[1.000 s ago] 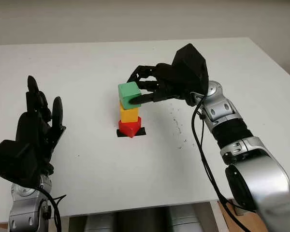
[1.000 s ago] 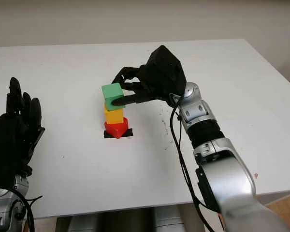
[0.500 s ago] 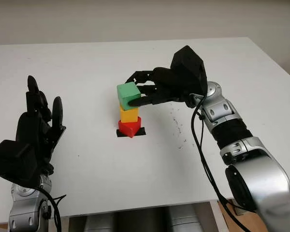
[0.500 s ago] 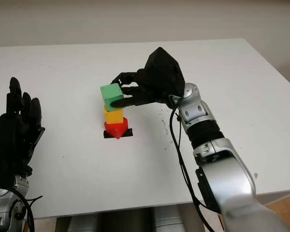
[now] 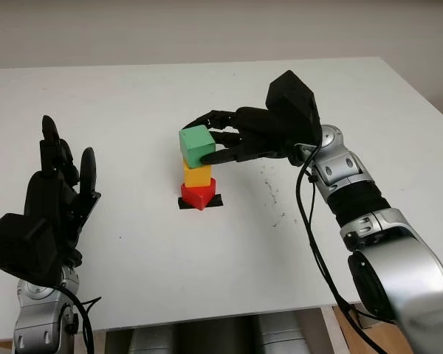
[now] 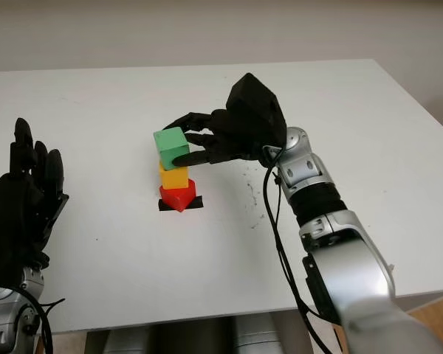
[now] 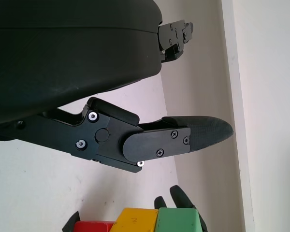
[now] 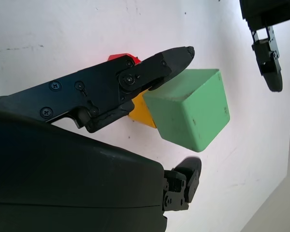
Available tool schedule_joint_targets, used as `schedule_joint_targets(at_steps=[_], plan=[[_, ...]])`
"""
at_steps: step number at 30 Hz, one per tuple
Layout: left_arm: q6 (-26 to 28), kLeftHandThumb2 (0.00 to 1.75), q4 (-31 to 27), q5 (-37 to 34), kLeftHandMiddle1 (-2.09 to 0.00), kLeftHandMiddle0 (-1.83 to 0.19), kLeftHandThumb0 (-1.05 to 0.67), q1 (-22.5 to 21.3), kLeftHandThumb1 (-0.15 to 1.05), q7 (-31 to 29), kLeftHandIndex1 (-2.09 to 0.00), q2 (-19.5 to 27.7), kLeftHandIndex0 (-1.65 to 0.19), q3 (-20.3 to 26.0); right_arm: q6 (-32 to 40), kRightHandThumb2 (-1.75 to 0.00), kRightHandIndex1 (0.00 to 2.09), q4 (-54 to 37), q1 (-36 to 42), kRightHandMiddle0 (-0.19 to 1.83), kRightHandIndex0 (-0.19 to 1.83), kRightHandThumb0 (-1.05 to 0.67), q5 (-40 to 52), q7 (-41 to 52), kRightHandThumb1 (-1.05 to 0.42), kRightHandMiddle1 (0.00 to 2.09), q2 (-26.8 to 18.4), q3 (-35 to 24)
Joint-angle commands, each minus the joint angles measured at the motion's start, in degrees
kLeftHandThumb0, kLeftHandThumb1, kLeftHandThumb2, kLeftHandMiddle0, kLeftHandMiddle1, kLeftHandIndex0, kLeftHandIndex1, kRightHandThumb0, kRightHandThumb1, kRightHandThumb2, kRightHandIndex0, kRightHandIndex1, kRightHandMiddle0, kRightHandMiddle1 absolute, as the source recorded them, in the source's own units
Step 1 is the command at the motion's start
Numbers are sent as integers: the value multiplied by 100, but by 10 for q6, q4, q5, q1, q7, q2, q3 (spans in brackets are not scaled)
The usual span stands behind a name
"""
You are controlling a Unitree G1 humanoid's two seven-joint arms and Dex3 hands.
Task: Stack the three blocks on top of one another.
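**Stack stands three high, release is what remains**

Blocks are piled in one column near the middle of the white counter (image 5: 133, 96): the red block (image 5: 198, 195) sits at the bottom on a small black mark (image 5: 201, 201), the yellow block (image 5: 197, 175) rests on it, and the green block (image 5: 197, 145) is on top, turned a little askew to the yellow one. The right robot hand (image 5: 229, 140) reaches in from the side; in the right wrist view one finger (image 8: 150, 72) lies against the green block's face, while the others stand off it, so the grip looks loosened, though I cannot tell whether it has fully let go. The left robot hand (image 5: 48, 199) is open, raised above the counter's near left edge, well apart from the pile.

By my judgement the stacking itself is done; what is left is to withdraw the right robot hand without nudging the tilted top block. No containers are on the counter.
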Motion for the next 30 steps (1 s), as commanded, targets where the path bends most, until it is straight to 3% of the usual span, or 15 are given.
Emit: schedule_joint_targets(at_steps=[1, 5, 15, 18, 21, 23, 30], plan=[[-2, 52, 0, -2, 0, 19, -69, -7, 105, -1, 0, 1, 19, 0, -6, -5, 0, -20, -6, -18, -18, -70, 9, 16, -91, 16, -13, -5], [-3, 51, 2, -4, 0, 19, -69, -9, 105, -2, 0, 2, 19, 1, 2, -5, 0, -52, 1, -19, -19, -76, 27, 34, -90, 1, -26, -15], [-5, 51, 6, -4, 0, 19, -70, -9, 105, -3, 0, 4, 19, 2, 8, -5, 0, -106, 32, -19, -19, -95, 80, 38, -90, 0, -56, -62], [-7, 51, 8, -3, 0, 19, -70, -10, 105, -2, 0, 3, 19, 2, 41, -8, 0, -152, 59, -19, -19, -96, 103, 1, -97, 0, -53, -91], [-7, 52, 11, -1, 0, 19, -69, -10, 105, -2, 0, 5, 19, 3, 50, -45, 0, -224, 109, -19, -19, -87, 112, -78, -104, 0, -37, -118], [-3, 52, 12, -3, 0, 19, -70, -11, 105, -3, 0, 5, 19, 3, 41, -58, 0, -252, 146, -19, -19, -84, 120, -135, -105, 0, -15, -136], [10, 54, 15, 3, 0, 19, -69, -12, 105, -5, 0, 8, 19, -3, 45, -77, 0, -287, 219, -19, -19, -77, 144, -214, -105, 0, 14, -159]])
